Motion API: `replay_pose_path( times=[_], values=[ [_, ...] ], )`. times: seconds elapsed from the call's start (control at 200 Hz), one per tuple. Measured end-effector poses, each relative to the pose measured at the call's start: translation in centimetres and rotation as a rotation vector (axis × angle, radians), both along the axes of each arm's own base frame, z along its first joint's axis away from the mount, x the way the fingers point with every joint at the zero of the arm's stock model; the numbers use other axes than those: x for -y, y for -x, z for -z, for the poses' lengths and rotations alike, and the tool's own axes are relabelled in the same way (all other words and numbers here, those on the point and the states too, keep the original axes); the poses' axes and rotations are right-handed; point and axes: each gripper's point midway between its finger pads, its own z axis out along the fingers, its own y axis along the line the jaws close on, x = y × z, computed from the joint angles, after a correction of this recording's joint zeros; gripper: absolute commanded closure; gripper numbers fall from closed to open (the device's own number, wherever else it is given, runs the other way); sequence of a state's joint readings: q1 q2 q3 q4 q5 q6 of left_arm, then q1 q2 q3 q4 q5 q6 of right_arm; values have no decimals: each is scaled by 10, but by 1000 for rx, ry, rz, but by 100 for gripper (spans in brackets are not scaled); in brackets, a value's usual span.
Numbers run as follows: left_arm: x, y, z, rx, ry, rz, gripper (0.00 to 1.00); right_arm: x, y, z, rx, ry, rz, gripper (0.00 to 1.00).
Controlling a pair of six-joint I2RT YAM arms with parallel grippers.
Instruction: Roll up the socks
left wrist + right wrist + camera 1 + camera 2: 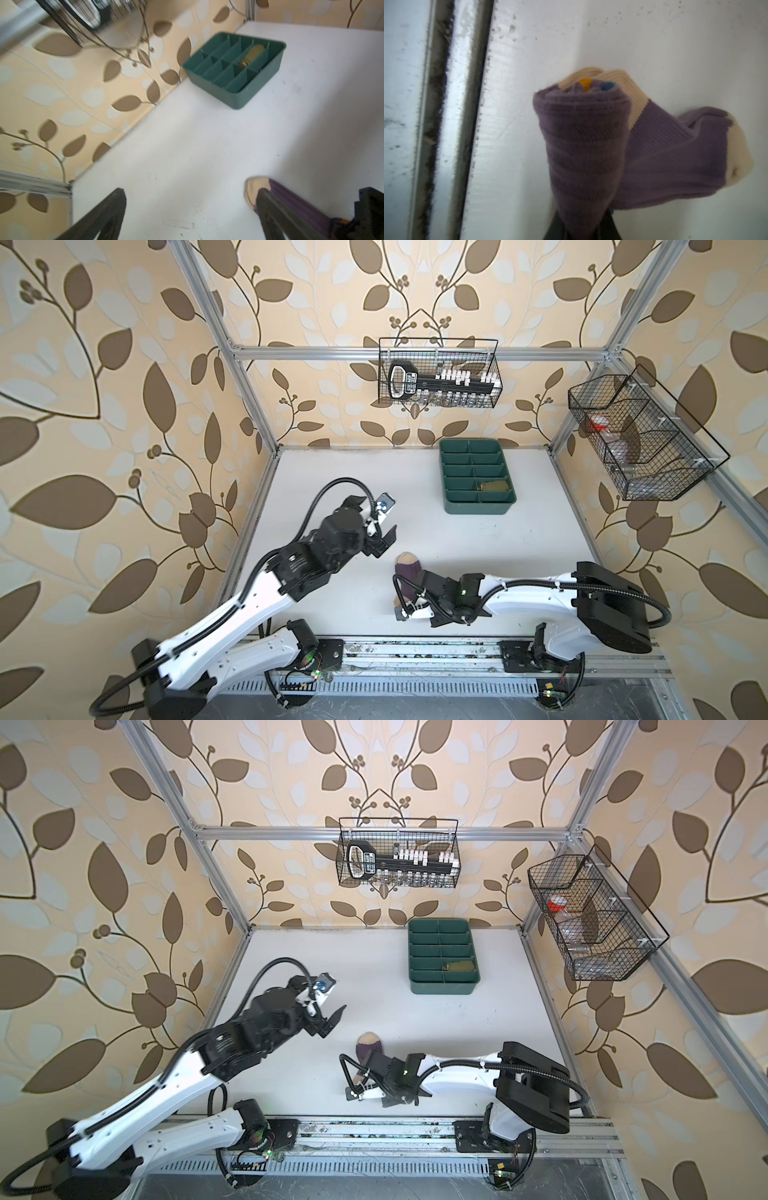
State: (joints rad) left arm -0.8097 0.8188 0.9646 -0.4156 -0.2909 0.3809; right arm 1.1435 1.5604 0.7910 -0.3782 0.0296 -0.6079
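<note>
The purple sock [409, 570] [368, 1048] lies on the white table near the front middle. Its cuff end is rolled into a tube [581, 145], while the beige toe [737, 158] lies flat. My right gripper [417, 587] [581, 228] is low over the table, shut on the rolled end. Raised to the sock's left, my left gripper [372, 515] [191, 190] is open with nothing between its fingers. In the left wrist view one finger overlaps the sock's toe [254, 187]. The olive green sock [494, 486] [253, 54] sits rolled in a compartment of the tray.
The dark green divided tray [478, 508] [442, 988] stands at the back right of the table. A wire basket [438, 373] hangs on the back wall and another [640, 439] on the right wall. An aluminium rail [446, 104] runs along the table's front edge.
</note>
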Motion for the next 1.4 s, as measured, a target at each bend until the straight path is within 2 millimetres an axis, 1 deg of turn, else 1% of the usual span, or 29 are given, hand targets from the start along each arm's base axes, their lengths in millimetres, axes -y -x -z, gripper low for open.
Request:
replay_pose_path(
  times=[0.025,0.095,0.16,0.22,0.27,0.335,0.41,0.505,0.545,0.595,0.65,0.69,0.725,0.76,0.845,0.965,1.14,1.245,1.32,1.4],
  values=[
    [-5,8,-11,36,6,24,1,-1,0,0,-38,3,9,100],
    [-12,32,-35,109,-6,119,1,-4,-2,0,-143,20,38,100],
    [-14,51,-50,162,-42,212,1,-9,-3,0,-233,37,69,100],
    [-13,62,-53,183,-96,284,1,-14,-3,0,-323,53,99,100],
    [-9,67,-47,186,-154,333,1,-16,-3,0,-385,57,120,100],
    [-1,72,-28,168,-249,401,2,-18,-1,0,-461,56,144,100],
    [12,78,5,126,-367,484,4,-19,-1,0,-535,53,172,100],
    [33,91,56,75,-541,587,5,-20,-1,1,-613,54,202,100],
    [41,101,77,69,-615,632,4,-20,0,1,-643,55,212,100],
    [51,117,109,65,-716,699,4,-20,0,1,-677,58,223,100],
    [54,133,141,60,-813,751,4,-21,-1,1,-706,57,234,100],
    [53,141,161,58,-868,777,5,-20,-1,1,-726,56,242,100],
    [51,147,176,50,-906,789,6,-20,-1,1,-741,53,247,100],
    [49,148,187,43,-937,785,6,-19,-1,1,-753,49,252,100],
    [48,144,205,26,-966,745,6,-19,-2,1,-770,42,259,100],
    [52,141,225,-10,-957,694,6,-19,-2,1,-786,36,264,100],
    [67,139,245,-53,-893,643,8,-18,-3,1,-797,30,265,100],
    [71,132,259,-89,-891,604,18,-18,-2,1,-799,26,259,100],
    [69,122,269,-131,-891,555,27,-18,-2,1,-801,24,256,100],
    [68,115,275,-158,-883,521,29,-17,-2,1,-804,22,253,100]
  ],
)
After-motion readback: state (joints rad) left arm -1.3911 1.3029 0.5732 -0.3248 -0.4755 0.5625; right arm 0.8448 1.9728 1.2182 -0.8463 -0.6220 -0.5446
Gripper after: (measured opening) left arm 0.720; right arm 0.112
